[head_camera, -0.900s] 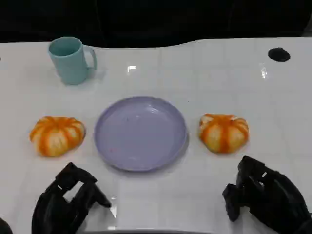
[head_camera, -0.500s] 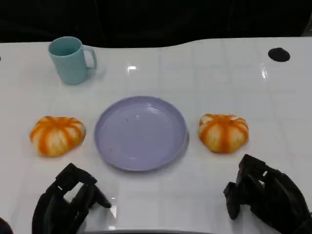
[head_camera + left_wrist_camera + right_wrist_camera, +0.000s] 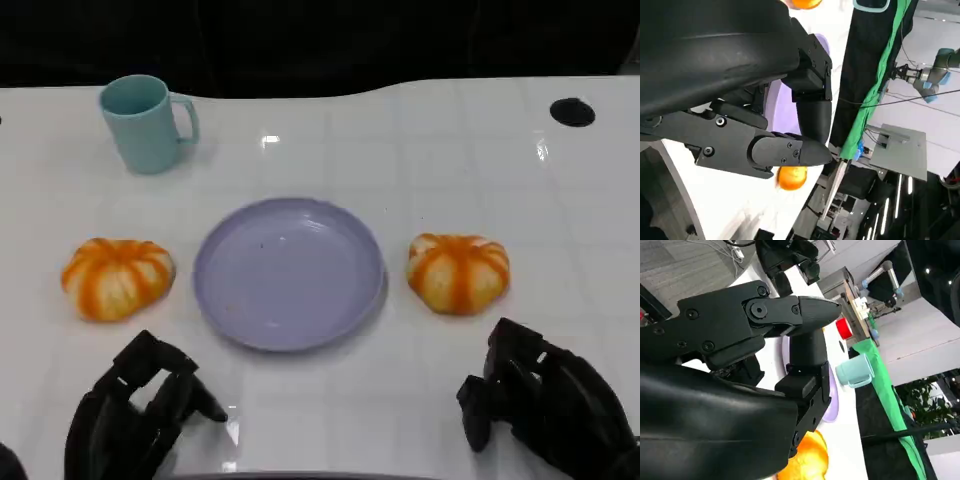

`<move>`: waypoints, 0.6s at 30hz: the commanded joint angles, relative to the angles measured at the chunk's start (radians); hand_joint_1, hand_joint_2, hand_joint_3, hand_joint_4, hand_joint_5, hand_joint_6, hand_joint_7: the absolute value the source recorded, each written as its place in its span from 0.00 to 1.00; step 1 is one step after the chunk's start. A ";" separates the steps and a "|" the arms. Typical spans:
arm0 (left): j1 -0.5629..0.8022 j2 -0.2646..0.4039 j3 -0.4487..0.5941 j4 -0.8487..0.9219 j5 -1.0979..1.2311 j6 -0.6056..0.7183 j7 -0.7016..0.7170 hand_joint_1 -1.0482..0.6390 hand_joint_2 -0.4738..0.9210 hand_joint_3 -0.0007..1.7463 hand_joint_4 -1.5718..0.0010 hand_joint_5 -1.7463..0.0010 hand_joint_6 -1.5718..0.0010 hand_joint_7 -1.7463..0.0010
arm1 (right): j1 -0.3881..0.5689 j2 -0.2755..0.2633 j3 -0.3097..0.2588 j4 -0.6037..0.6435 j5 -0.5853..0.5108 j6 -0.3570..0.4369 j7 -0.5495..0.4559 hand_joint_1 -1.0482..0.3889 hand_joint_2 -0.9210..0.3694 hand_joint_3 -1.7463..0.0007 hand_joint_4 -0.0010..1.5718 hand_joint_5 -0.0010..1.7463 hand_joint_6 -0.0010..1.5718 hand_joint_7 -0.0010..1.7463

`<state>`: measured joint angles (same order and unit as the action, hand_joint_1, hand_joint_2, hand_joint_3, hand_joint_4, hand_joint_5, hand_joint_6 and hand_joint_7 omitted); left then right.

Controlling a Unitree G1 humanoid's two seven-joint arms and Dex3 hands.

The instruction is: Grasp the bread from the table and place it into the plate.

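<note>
Task not started: purple plate (image 3: pixel 288 272) at centre of white surface (image 3: pixel 420 150), bare, with one orange-striped bread (image 3: pixel 117 277) just off its left rim and a second bread (image 3: pixel 458 272) just off its right rim, both untouched. Left hand (image 3: pixel 140 412) and right hand (image 3: pixel 540 400) low at near edge of surface, fingers closed and holding nothing, each short of the bread on its own side. Remaining, by judgement: reach, grasp, lift, place on plate; teal mug (image 3: pixel 145 122) well clear at far left.
</note>
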<state>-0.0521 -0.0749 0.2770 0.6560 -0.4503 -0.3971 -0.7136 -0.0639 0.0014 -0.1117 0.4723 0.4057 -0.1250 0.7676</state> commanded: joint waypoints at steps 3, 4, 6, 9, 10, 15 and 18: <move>-0.002 0.017 0.004 0.008 -0.004 -0.010 -0.007 0.31 1.00 0.15 0.62 0.00 0.67 0.15 | -0.031 -0.024 -0.003 0.017 -0.045 -0.110 -0.008 0.35 0.00 0.79 0.51 1.00 0.36 0.97; -0.002 0.016 0.004 0.008 -0.004 -0.009 -0.008 0.31 1.00 0.15 0.62 0.00 0.67 0.15 | -0.035 -0.026 -0.003 0.009 -0.051 -0.116 -0.015 0.35 0.00 0.78 0.49 1.00 0.35 0.97; -0.001 0.016 0.003 0.005 -0.005 -0.004 -0.006 0.31 1.00 0.15 0.62 0.00 0.67 0.15 | -0.049 -0.032 -0.006 0.005 -0.066 -0.143 -0.032 0.35 0.00 0.80 0.41 0.99 0.34 0.80; 0.000 0.015 0.002 0.005 -0.005 -0.005 -0.008 0.31 1.00 0.15 0.62 0.00 0.67 0.15 | -0.079 -0.039 -0.015 0.033 -0.064 -0.206 -0.021 0.36 0.00 0.83 0.41 0.86 0.44 0.46; -0.001 0.014 0.003 0.006 -0.006 -0.006 -0.010 0.31 1.00 0.15 0.62 0.00 0.67 0.15 | -0.091 -0.044 -0.018 0.046 -0.062 -0.230 -0.012 0.37 0.00 0.84 0.41 0.84 0.46 0.40; 0.004 0.009 0.000 -0.001 0.000 -0.005 0.004 0.31 1.00 0.15 0.62 0.00 0.67 0.15 | -0.124 -0.120 -0.002 0.038 -0.194 -0.380 -0.088 0.33 0.00 0.87 0.33 0.60 0.44 0.13; 0.003 0.010 -0.002 -0.001 0.003 -0.009 0.002 0.31 1.00 0.15 0.63 0.00 0.68 0.14 | -0.133 -0.164 0.010 0.010 -0.300 -0.457 -0.169 0.35 0.00 0.90 0.35 0.39 0.41 0.04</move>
<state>-0.0539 -0.0772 0.2748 0.6569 -0.4482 -0.3975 -0.7144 -0.1842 -0.1143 -0.1077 0.5122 0.1744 -0.5191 0.6547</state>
